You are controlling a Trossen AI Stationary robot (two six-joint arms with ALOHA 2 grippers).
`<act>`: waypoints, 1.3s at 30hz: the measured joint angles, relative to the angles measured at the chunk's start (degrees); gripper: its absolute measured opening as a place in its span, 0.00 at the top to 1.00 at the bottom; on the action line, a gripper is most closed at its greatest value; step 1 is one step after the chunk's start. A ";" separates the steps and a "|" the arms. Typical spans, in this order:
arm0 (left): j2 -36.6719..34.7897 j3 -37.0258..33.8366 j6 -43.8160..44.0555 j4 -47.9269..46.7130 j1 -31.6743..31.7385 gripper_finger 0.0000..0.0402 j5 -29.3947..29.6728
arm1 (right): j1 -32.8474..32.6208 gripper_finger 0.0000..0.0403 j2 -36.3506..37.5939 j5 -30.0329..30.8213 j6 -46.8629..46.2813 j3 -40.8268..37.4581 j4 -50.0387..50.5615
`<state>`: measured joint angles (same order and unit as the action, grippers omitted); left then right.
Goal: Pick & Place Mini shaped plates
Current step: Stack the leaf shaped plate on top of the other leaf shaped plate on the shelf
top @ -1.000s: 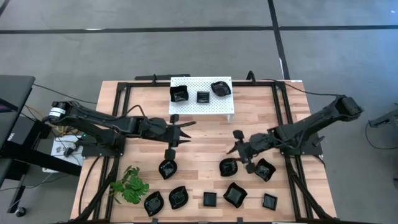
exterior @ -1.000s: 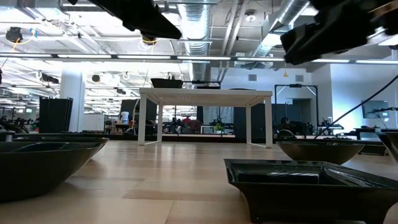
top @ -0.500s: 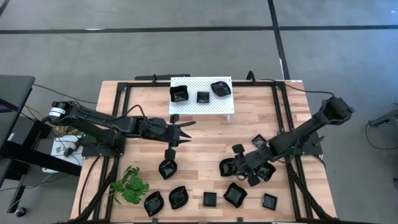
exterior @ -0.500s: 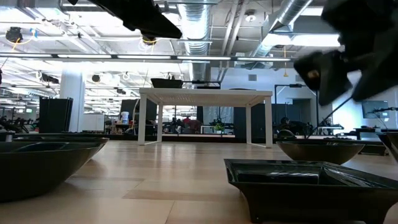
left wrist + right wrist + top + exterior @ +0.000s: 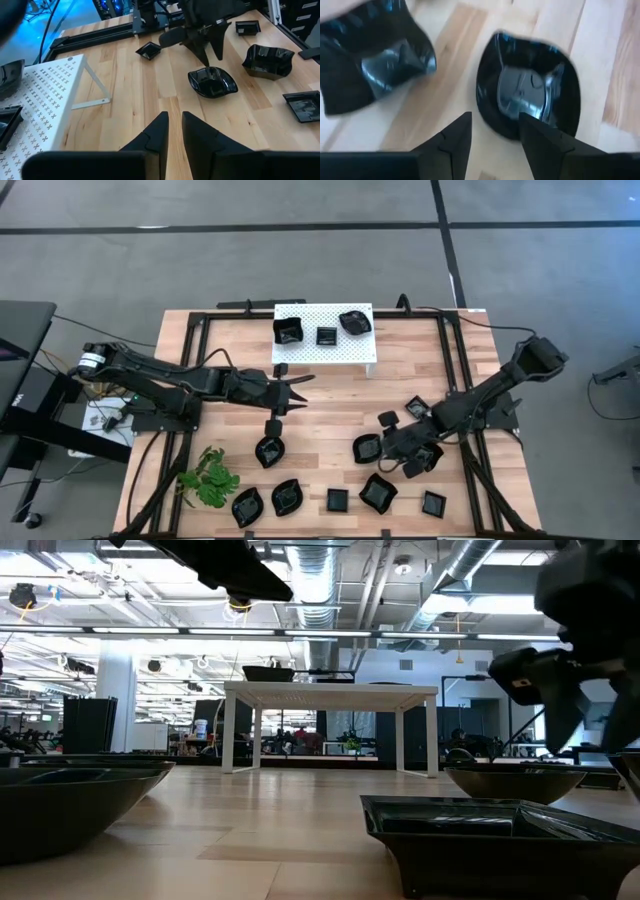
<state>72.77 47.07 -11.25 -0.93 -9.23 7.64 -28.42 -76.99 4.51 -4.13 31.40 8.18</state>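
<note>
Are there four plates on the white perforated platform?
No, the high view shows three black plates on the white perforated platform.

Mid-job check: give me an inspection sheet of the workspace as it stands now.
Surface: light wooden table with a black frame.
Job's things: three glossy black mini plates on the white perforated platform; nine more on the wood.
Clutter: green leafy sprig at the front-left corner.
Grippers: left gripper beside the platform, fingers nearly together, empty; right gripper open, low over a rounded plate.
Cables: black cables off the table's left edge.
Surroundings: grey floor; industrial room behind.
</note>
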 joint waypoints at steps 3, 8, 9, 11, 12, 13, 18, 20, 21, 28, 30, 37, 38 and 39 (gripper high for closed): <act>0.00 0.00 0.00 0.15 0.00 0.86 0.00 | -0.43 0.61 -0.71 0.04 1.47 0.00 1.82; 0.00 0.00 0.00 0.27 0.00 0.86 0.00 | -0.44 0.63 -2.23 4.23 7.95 0.02 0.29; 0.00 0.00 0.00 0.36 0.00 0.86 0.00 | -0.42 0.63 -2.21 4.75 9.17 0.02 -0.17; 0.00 0.00 0.00 0.52 0.00 0.86 0.00 | -0.29 0.65 -2.16 5.01 10.96 0.02 -1.38; 0.00 0.00 0.00 0.54 0.00 0.86 0.00 | -0.31 0.66 -2.14 5.01 11.72 0.02 -1.44; 0.00 0.00 0.00 0.56 0.00 0.86 0.00 | -0.31 0.67 -2.14 4.98 12.06 0.02 -1.35; 0.00 0.00 -0.02 0.65 0.00 0.86 0.00 | -0.33 0.72 -3.87 4.73 13.28 0.02 -0.74; 0.00 0.00 -0.01 0.91 0.01 0.86 0.00 | -0.39 0.74 -5.16 4.69 13.94 0.04 -1.34; 0.00 0.00 -0.01 0.94 0.01 0.86 -0.01 | -0.40 0.74 -5.79 4.66 14.13 0.04 -1.14; 0.00 0.00 -0.02 1.03 0.00 0.86 -0.02 | -0.44 0.74 -6.57 6.48 14.16 0.53 -1.03; 0.00 0.00 -0.02 1.07 0.02 0.86 0.00 | -0.44 0.74 -6.05 6.51 14.15 1.31 -1.18; 0.00 0.00 -0.02 1.44 0.02 0.86 -0.01 | -0.44 0.74 -4.28 6.10 10.76 2.47 -0.94; 0.00 0.00 -0.02 1.46 0.02 0.86 0.00 | -0.46 0.74 -4.28 6.08 10.70 2.47 -0.57; 0.00 0.00 -0.02 1.46 0.00 0.86 0.00 | -0.70 0.74 -4.28 6.10 10.74 2.47 -0.20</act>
<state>72.77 47.07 -11.27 0.54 -9.23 7.64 -29.12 -81.28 10.61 6.61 33.87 7.99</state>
